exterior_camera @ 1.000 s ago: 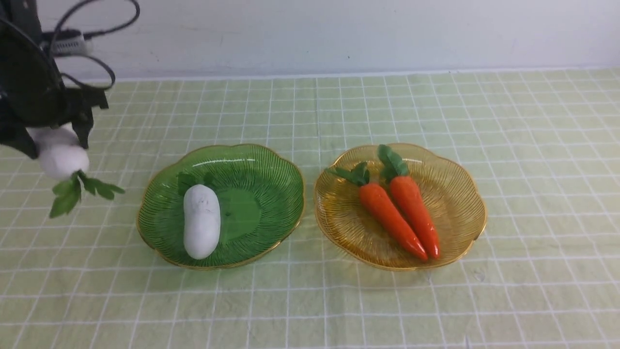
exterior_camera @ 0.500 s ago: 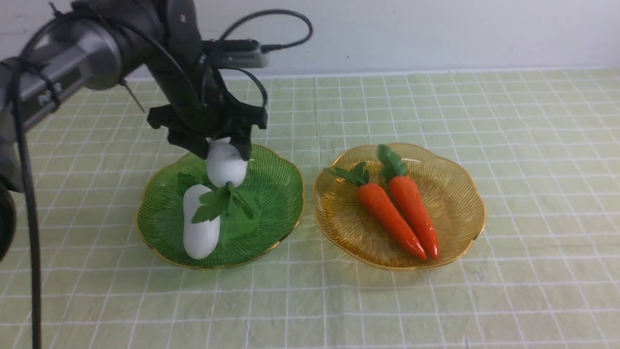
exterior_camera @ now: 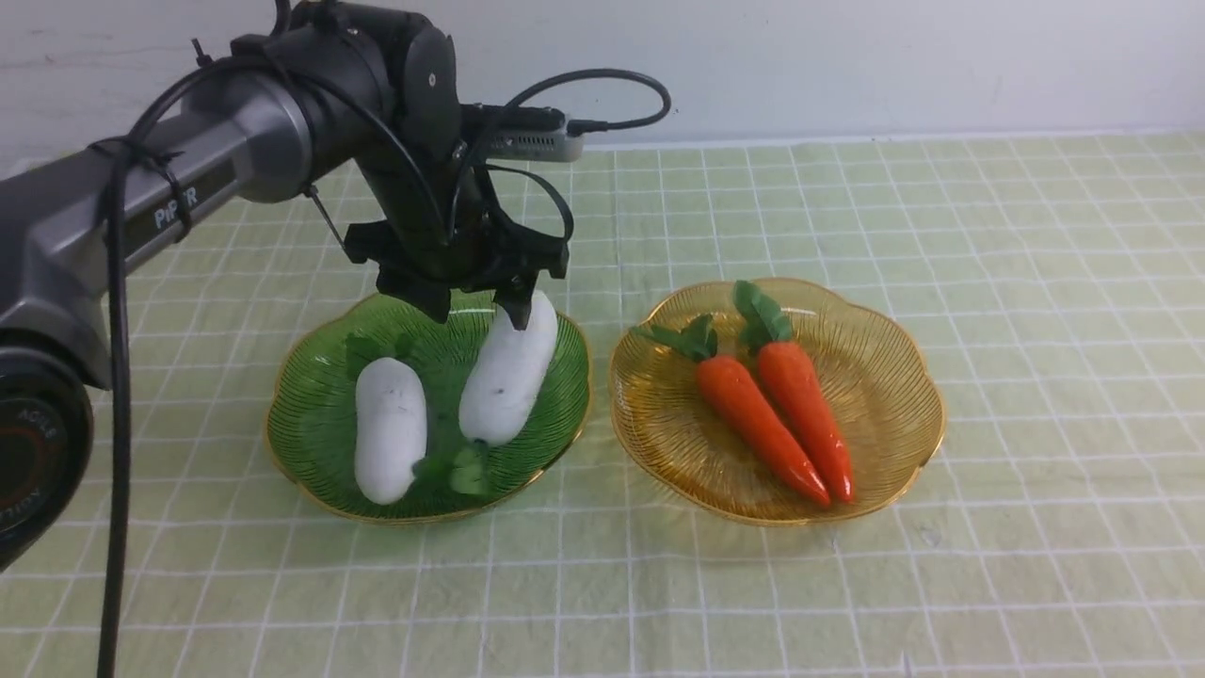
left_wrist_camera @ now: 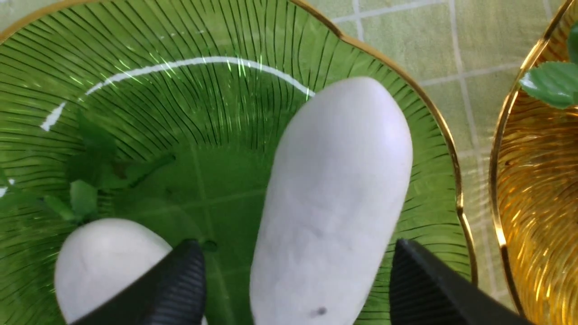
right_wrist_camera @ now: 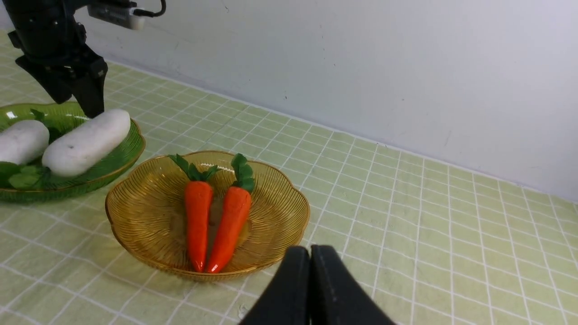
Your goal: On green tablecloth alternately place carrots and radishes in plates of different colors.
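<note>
The green tablecloth (exterior_camera: 1036,282) covers the table. Two white radishes lie in the dark green plate (exterior_camera: 565,377): one on its left side (exterior_camera: 391,428), one tilted on its right side (exterior_camera: 508,372), leaves toward me. My left gripper (exterior_camera: 477,311) hangs open just above the tilted radish's far end. In the left wrist view its fingers (left_wrist_camera: 180,280) straddle that radish (left_wrist_camera: 334,203) with a gap. Two orange carrots (exterior_camera: 753,419) (exterior_camera: 805,414) lie side by side in the amber plate (exterior_camera: 894,395). My right gripper (right_wrist_camera: 310,250) is shut and empty, held high above the table.
A white wall runs along the table's far edge. The left arm's black cable loops above the green plate. The two plates sit close together, rims nearly touching.
My left arm swung in from the far left with the second radish, lowered it and opened. That radish now lies in the green plate beside the first.
</note>
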Controlling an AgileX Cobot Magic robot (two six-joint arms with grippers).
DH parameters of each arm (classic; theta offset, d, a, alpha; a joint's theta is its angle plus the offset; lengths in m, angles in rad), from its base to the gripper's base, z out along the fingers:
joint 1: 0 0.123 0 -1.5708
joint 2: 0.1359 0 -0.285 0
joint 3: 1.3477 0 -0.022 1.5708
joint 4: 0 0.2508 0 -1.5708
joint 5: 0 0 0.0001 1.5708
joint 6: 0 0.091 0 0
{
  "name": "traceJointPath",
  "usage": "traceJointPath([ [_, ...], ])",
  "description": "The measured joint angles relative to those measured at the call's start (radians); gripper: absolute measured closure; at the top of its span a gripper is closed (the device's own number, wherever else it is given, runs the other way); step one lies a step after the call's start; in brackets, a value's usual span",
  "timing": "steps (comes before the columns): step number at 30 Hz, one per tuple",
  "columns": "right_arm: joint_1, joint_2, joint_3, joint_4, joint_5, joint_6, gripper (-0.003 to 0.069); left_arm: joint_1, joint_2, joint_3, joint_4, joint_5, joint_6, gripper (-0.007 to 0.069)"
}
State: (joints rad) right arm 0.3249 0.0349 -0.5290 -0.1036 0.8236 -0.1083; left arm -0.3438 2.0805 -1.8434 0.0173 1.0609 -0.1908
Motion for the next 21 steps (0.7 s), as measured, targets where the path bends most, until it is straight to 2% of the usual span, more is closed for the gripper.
traceJointPath([
  [7,0.000,0.000,0.000,0.000,0.000,0.000,0.0669,0.000,0.000,0.000,0.011,0.017,0.000,0.0160],
  [15,0.000,0.000,0.000,0.000,0.000,0.000,0.0669,0.000,0.000,0.000,0.013,0.115,0.000,0.0163],
  [18,0.000,0.000,0.000,0.000,0.000,0.000,0.0669,0.000,0.000,0.000,0.014,0.122,0.000,0.0185],
  [21,0.000,0.000,0.007,0.000,-0.009,0.000,0.0669,0.000,0.000,0.000,0.014,0.135,0.000,0.0239],
])
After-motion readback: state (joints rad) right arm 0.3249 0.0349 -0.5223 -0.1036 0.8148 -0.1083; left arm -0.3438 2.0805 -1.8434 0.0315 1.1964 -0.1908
